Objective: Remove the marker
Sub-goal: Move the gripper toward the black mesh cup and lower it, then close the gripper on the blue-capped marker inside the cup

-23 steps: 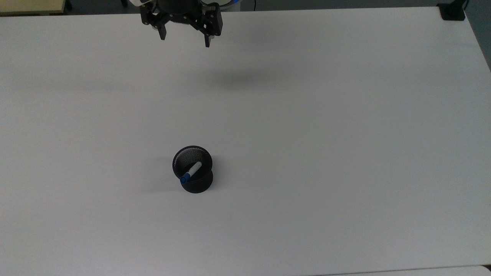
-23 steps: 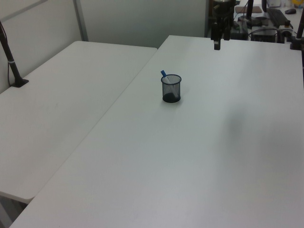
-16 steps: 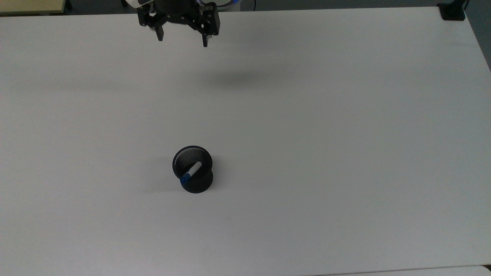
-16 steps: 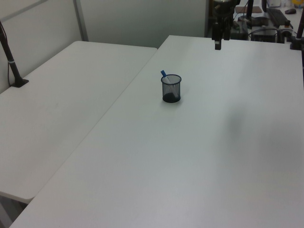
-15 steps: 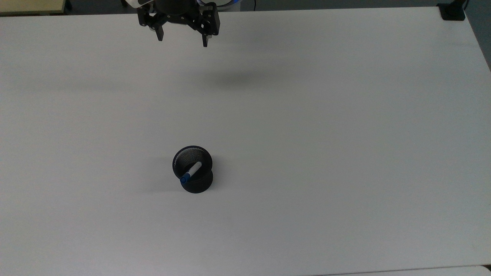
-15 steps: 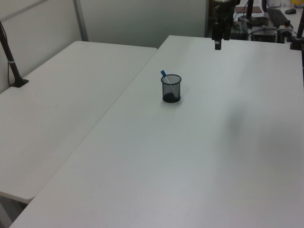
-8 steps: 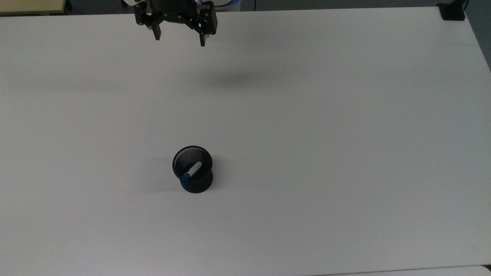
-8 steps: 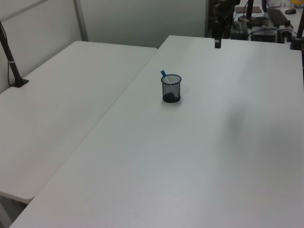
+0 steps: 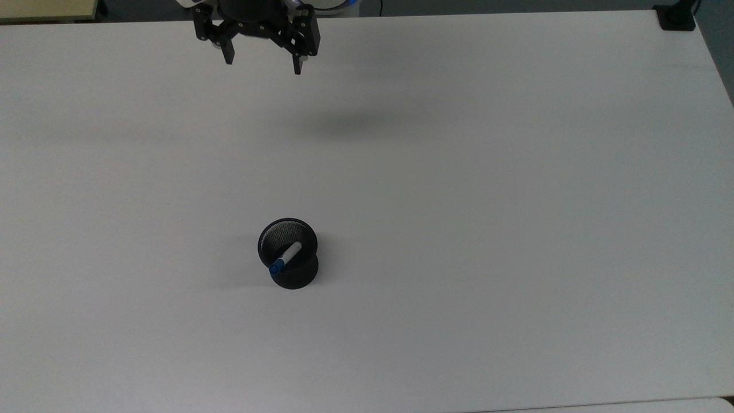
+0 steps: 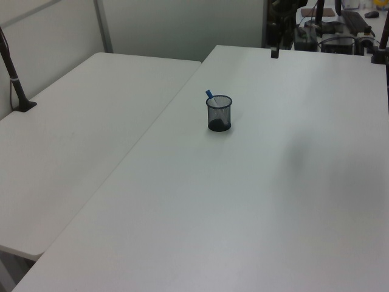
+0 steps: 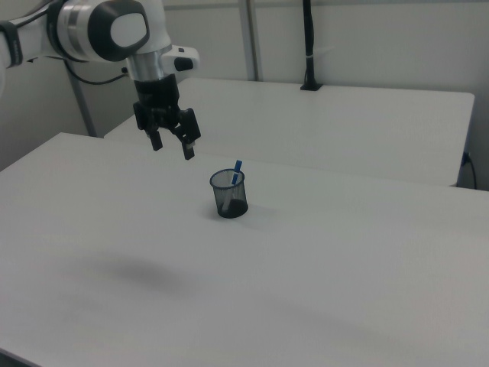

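The marker (image 9: 287, 256) leans inside the black mesh cup (image 9: 296, 279) near the middle of the white table (image 9: 487, 201), its blue cap up and resting on the rim. The blue cap sticks out above the cup (image 10: 219, 115) in the left view as marker (image 10: 209, 95), and in the right view as marker (image 11: 238, 167) above the cup (image 11: 229, 197). My gripper (image 9: 263, 65) hangs open and empty over the table's far edge, well away from the cup. In the right view the gripper (image 11: 173, 149) is up and to the left of the cup.
A second white table (image 10: 79, 121) adjoins on the left view's left, with a black clamped post (image 10: 13, 70). A black clamp (image 9: 676, 17) sits at the top view's upper right corner. Cluttered equipment (image 10: 340, 30) stands behind the table's far end.
My gripper has drifted a little toward the top view's left and further back along the far edge, staying open. The cup and marker have not moved.
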`<action>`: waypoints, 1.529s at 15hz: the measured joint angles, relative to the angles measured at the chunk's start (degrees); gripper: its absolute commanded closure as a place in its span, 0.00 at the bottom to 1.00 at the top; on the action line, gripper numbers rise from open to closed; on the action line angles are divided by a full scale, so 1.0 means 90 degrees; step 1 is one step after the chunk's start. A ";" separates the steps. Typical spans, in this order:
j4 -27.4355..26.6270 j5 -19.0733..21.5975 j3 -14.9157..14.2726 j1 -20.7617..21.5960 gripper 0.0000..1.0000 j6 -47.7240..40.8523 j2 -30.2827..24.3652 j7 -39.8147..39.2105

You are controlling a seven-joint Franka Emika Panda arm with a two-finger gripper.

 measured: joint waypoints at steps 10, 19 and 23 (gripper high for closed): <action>0.0979 0.0042 -0.0017 -0.0002 0.06 0.2016 0.1827 0.0112; 0.1063 0.0047 -0.0129 -0.0002 0.18 0.4290 0.2827 0.0673; 0.1286 0.0047 -0.0127 0.0013 0.35 0.4646 0.3216 0.0821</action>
